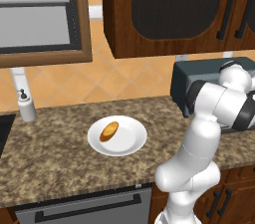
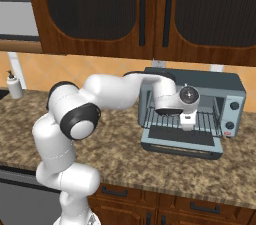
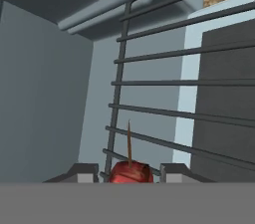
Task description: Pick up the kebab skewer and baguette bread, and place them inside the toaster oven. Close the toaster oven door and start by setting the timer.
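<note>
One loaf, the baguette, lies on the plate: light, crusty, best gripped across its middle. Farther right, the gripper is open around the skewer, thin and stiff, over the rack inside the open oven.

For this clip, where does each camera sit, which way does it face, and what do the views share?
Left base view: behind the arm's left, looking down at the counter, the white plate with the baguette bread; arm at right.
Right base view: behind its right, facing the open toaster oven; the arm reaches in.
Hand view: looks along the gripper, open around the kebab skewer, over the wire rack.
Both base views share toaster oven and soap dispenser.
</note>
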### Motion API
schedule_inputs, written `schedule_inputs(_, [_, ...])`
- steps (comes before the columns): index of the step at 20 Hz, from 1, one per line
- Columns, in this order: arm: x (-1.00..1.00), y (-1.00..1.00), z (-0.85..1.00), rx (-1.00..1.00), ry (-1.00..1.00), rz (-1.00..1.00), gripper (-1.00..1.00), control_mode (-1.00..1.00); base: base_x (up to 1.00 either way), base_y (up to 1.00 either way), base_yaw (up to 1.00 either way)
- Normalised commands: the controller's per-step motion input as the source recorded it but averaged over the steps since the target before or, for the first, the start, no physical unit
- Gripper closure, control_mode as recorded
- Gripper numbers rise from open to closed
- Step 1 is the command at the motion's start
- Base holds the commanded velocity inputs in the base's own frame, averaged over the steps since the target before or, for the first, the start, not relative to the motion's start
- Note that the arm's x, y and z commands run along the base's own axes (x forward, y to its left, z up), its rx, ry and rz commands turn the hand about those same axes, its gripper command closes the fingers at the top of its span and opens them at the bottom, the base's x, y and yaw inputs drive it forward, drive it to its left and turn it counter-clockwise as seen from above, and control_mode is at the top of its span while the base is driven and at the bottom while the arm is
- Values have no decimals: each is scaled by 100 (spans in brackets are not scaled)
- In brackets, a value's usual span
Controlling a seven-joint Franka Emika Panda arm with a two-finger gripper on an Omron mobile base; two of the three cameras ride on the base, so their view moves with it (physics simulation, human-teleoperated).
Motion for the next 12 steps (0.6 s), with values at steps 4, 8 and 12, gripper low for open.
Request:
schedule_inputs(4, [2,0,0,0,0,0,100,-100,0,0,0])
schedule_inputs(8, [0,0,0,0,0,0,100,-100,0,0,0])
schedule_inputs(12, [0,0,0,0,0,0,-100,-100,0,0,0])
